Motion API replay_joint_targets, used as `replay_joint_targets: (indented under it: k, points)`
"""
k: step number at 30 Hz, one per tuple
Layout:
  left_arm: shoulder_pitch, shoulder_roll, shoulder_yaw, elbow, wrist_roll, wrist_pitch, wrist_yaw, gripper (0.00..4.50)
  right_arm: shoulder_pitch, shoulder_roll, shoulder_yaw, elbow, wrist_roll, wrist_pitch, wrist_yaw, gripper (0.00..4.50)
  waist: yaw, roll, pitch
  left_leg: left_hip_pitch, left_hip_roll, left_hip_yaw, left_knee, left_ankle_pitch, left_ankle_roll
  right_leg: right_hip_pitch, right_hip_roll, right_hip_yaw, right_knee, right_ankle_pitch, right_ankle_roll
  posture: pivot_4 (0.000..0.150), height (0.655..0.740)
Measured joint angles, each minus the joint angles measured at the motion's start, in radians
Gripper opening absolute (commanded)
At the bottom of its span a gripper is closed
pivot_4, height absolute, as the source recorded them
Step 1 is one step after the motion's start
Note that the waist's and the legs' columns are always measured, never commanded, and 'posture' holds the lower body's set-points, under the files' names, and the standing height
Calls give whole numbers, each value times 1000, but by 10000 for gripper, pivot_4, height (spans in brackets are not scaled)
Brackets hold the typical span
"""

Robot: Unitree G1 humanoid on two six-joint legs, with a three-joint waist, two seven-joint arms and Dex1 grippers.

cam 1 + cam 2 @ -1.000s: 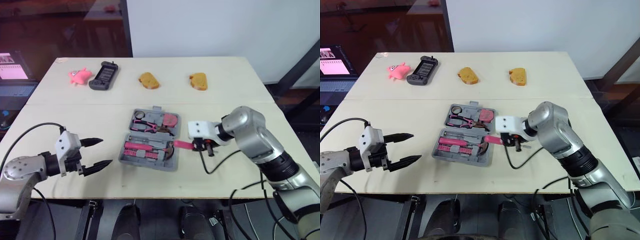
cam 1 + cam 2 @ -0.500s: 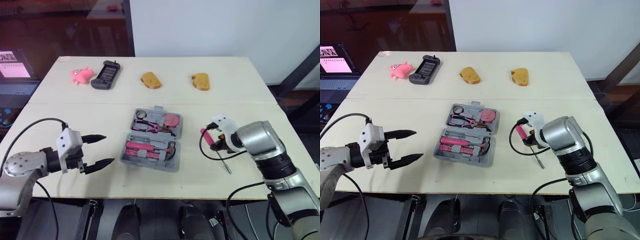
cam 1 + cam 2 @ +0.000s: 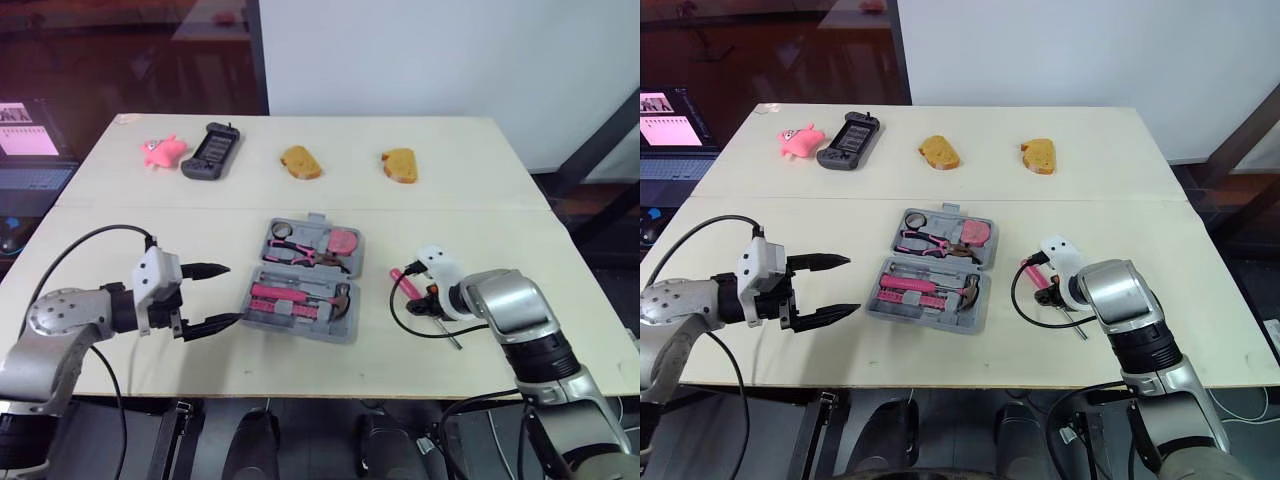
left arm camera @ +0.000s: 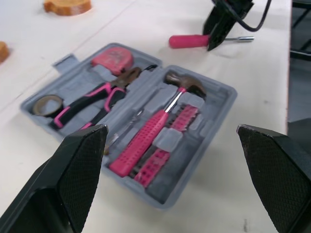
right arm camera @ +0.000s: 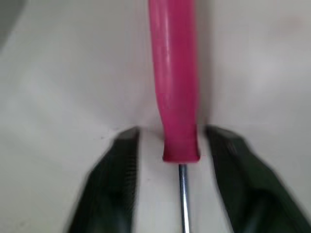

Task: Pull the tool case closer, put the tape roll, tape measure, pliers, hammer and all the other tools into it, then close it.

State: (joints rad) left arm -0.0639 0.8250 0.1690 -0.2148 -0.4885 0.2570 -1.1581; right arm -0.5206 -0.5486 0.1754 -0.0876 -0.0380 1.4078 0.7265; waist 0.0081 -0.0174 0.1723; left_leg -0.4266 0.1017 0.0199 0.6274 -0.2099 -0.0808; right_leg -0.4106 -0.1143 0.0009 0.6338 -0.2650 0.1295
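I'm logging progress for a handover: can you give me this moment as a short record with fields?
case: open tool case, middle of the table
inside: hammer, pliers, tape measure, tape roll
outside: screwdriver on the table, right of the case
left gripper: open, left of the case
right gripper: open, fingers astride the screwdriver's handle

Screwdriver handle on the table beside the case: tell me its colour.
The screwdriver handle is solid pink; the right wrist view shows it best.

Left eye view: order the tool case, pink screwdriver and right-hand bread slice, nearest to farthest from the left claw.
1. Tool case, right beside the left claw.
2. Pink screwdriver, across the case, on the right.
3. Right-hand bread slice, table's far side.
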Motion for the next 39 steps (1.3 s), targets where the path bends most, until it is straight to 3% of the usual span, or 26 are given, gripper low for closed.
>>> replay_joint_targets:
  k: [2,7,15,30,33,39]
  points:
    - [-11,0,0,0,0,0,-1,45000,6,-7,5,-10,20,-17,-9,44420,0,0,0,0,0,0,0,0,0,0,0,0,0,0,0,1500,7207]
    - [-17,-1,-1,7,0,0,-2,45000,53,-64,1,-76,59,-76,-25,44420,4,1,0,-1,0,0,0,0,0,-1,0,0,0,0,0,1500,7207]
    - [-20,-10,-25,7,0,0,1,45000,233,-95,-120,-225,106,-422,-46,44420,3,1,1,-1,0,0,0,0,0,0,0,0,-1,0,0,1500,7207]
    - [-24,-21,-36,8,2,-1,9,45000,288,-58,-144,-3,160,-594,-92,44420,2,1,1,-1,0,0,0,0,0,0,0,0,-1,0,0,1500,7207]
    - [-23,-21,-36,8,6,-1,9,45000,289,-57,-143,15,162,-609,-95,36848,3,1,1,-1,0,0,0,0,0,0,0,0,-1,0,0,1500,7207]
    - [-23,-21,-36,9,9,-3,9,45000,296,-48,-146,11,176,-611,-104,5337,3,1,1,-1,0,0,0,0,0,0,0,0,-1,0,0,1500,7207]
